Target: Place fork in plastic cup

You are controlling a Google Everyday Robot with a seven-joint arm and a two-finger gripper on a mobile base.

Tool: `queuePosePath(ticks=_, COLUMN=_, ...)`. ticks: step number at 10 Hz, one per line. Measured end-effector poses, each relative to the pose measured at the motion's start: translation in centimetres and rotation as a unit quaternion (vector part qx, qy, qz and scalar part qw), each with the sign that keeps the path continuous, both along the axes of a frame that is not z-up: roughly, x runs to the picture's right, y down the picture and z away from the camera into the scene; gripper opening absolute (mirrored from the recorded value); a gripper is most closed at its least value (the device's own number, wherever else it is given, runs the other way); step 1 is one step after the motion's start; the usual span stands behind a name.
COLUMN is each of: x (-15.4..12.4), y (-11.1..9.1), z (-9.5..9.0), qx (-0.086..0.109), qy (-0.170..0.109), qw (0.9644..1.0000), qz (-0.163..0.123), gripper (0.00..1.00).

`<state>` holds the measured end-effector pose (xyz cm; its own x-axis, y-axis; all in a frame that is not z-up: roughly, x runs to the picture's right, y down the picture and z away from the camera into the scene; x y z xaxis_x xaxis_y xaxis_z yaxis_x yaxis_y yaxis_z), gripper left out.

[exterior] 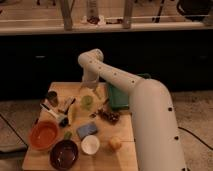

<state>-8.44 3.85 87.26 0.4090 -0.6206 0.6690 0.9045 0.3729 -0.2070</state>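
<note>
The plastic cup (87,102) is a small translucent light-green tumbler standing upright in the middle of the wooden table (125,155). My gripper (90,90) hangs from the white arm straight above the cup's rim, very close to it. I cannot make out the fork; it may be hidden at the gripper or inside the cup. A thicker white-and-black handled tool (68,104) lies just left of the cup.
A green tray (120,96) lies right of the cup, with a dark snack bag (108,115) in front of it. Nearer are a blue sponge (87,130), a white cup (90,145), an orange fruit (115,143), an orange bowl (44,135) and a dark bowl (64,154). A grey can (52,97) stands at the left.
</note>
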Motion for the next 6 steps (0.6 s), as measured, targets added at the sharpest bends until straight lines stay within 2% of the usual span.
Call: queuePosePath(ticks=6, x=0.03, y=0.07, z=-0.27, qx=0.002, qy=-0.01, qw=0.9999, qz=0.004, gripper=0.8)
